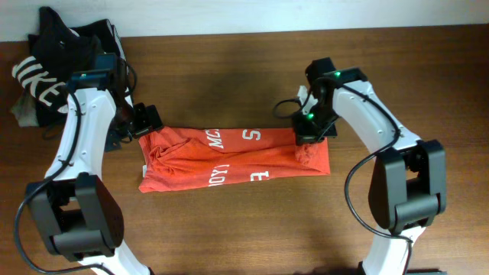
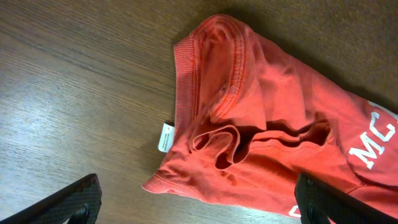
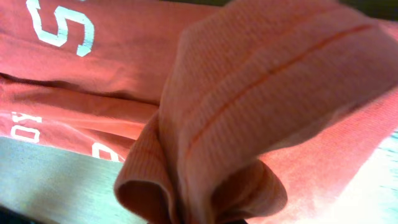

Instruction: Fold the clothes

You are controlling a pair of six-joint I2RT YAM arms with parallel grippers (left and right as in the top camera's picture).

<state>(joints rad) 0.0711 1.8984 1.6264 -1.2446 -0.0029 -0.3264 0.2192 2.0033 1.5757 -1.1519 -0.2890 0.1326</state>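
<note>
The red-orange T-shirt lies on the wooden table as a long folded strip, white lettering facing up. My left gripper is open at the strip's left end; in the left wrist view its two fingers straddle the rumpled collar end, with the white neck label at the edge. My right gripper is at the strip's right end, shut on a bunched fold of the shirt. That fold fills the right wrist view and hides the fingers.
A black shirt with large white letters is piled at the table's back left corner, with a grey-olive garment under its left side. Bare wooden table lies in front of the shirt.
</note>
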